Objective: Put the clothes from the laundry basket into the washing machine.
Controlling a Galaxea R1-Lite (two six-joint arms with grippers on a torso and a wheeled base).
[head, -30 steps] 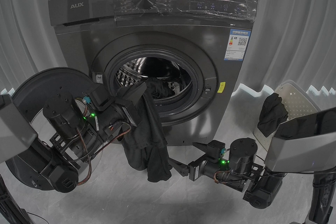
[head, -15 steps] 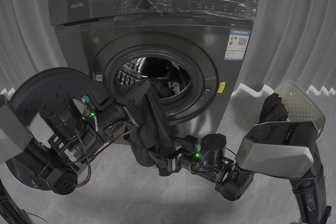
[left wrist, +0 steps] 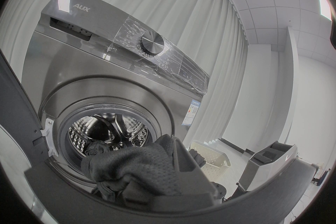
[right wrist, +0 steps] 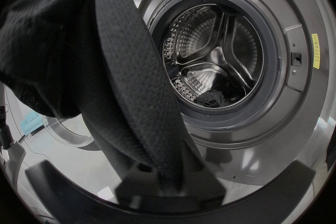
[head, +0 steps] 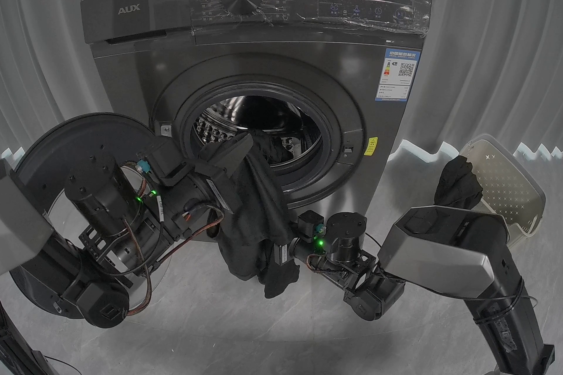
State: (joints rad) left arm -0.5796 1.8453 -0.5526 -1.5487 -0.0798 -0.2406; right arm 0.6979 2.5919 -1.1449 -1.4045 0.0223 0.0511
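- The black knitted garment (head: 258, 212) is gripped at its top by the left pincer (head: 234, 147), right at the lower left rim of the round drum opening (head: 258, 130) of the dark grey front-loading washing machine (head: 146, 71).
- Its hanging lower part is clamped in the right pincer (right wrist: 168, 179), below that opening.
- A small dark cloth (right wrist: 210, 98) is seen lying inside the drum.
- A second black garment (head: 457, 188) is draped over the rim of the pale perforated plastic laundry basket (head: 516, 188), well right of the opening.

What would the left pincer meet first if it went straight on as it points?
Probably the drum opening of the washing machine: the left pincer, shut on the black cloth, points into it. Depth is unclear, so it may touch the rim first.
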